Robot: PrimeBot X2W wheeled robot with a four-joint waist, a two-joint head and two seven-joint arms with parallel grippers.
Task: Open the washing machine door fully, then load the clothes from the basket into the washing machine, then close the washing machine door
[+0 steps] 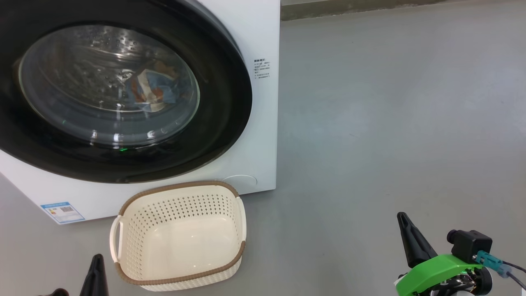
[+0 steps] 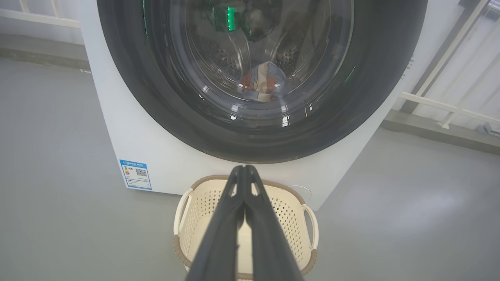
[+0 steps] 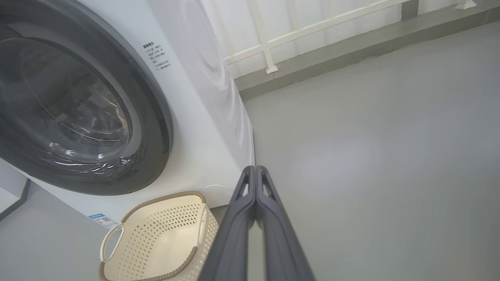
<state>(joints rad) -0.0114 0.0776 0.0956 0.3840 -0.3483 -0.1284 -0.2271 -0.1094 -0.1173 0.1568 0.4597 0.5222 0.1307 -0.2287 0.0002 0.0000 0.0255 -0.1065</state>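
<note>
I'm seeing the door sitting shut on the washing machine, the clothes lying inside it and the basket standing empty. The left fingers and right fingers are pressing together, holding nothing. I judge the task finished.

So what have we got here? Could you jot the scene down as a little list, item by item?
Machine: white boxy front-loading washing machine
Door: large round glossy black door, looks closed
Clothes: light blue printed fabric bundle, inside, seen through the door's glass
Basket: cream perforated plastic basket, empty, on the grey floor before the machine
Left pincer: shut, holding nothing
Right pincer: shut, holding nothing
</note>
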